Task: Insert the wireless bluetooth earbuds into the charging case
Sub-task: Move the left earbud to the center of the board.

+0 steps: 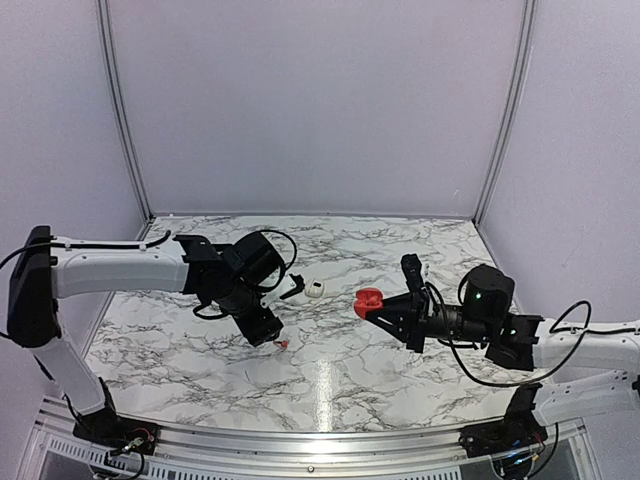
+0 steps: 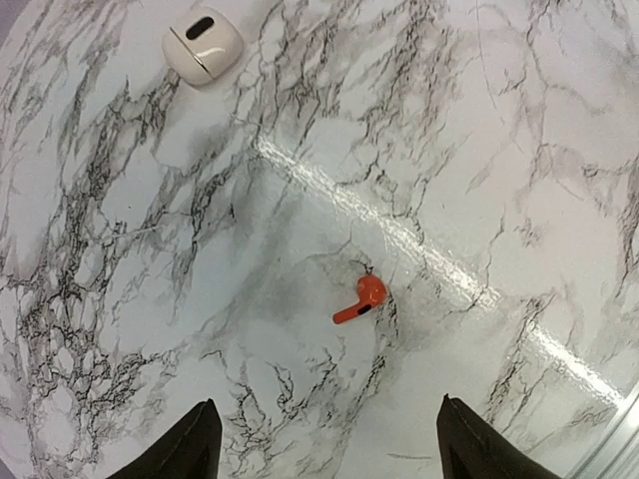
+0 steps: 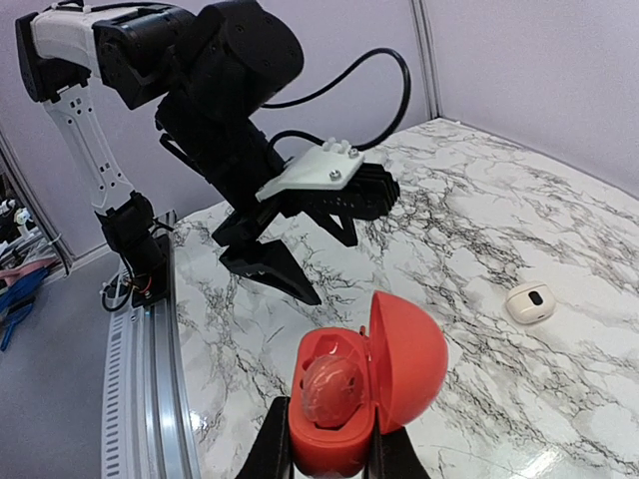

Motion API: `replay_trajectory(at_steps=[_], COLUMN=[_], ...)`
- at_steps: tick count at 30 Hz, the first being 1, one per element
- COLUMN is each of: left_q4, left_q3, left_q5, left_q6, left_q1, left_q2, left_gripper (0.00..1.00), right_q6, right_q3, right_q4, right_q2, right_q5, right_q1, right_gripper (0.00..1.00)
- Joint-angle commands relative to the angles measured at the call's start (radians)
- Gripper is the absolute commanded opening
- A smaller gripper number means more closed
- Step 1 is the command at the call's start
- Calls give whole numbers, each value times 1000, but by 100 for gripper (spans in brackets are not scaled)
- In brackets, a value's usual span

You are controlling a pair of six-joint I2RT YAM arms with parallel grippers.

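The left pincer (image 2: 329, 451) hangs over the marble table (image 1: 340, 385). Its two dark fingertips (image 2: 190, 444) are wide apart, so it is open and holds nothing. One red earbud (image 2: 361, 299) lies on the table in front of these fingertips, about in the middle between them, and nothing touches it. In the left wrist view its round head points up and to the right, and its short stem points down and to the left. Seen from above, this earbud is just beside the tip of the left pincer.

The right pincer (image 3: 334, 454) is closed on the lower half of a red case (image 3: 404, 349) and grips it from both sides. It is to the right of the left pincer and apart from it. The case does not touch the table. The lid of this case stands open on its hinge. In the lower half sits a second reddish piece (image 3: 329, 384), which looks like the other earbud.

A small white case (image 2: 203, 45) lies on the table farther back, between the two arms in the top view. It has a dark oval spot on top. It is apart from both pincers and from the earbud on the table
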Motion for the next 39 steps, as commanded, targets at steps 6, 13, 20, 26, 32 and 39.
replay_trajectory(at_steps=[6, 13, 20, 26, 32, 39], left_q4=[-253, -277, -275, -277, -267, -263], left_q3=[188, 269, 345, 390, 416, 433], left_q5=[-13, -36, -23, -78, -101, -83], left_q6=[172, 208, 213, 175, 118, 25], left_q1=[2, 1, 2, 24, 77, 151], left_q2=[213, 345, 425, 499, 526, 546], left_gripper=[65, 62, 66, 66, 65, 65], right_q6=[6, 4, 13, 9, 7, 9], right_q3=[2, 3, -3, -1, -1, 1], right_q4=[-20, -24, -18, -24, -30, -20], right_q2=[-9, -20, -23, -28, -32, -21], right_q5=[2, -1, 1, 4, 7, 7], right_q1=[-8, -9, -9, -9, -9, -9], right_gripper=[0, 0, 0, 0, 0, 0])
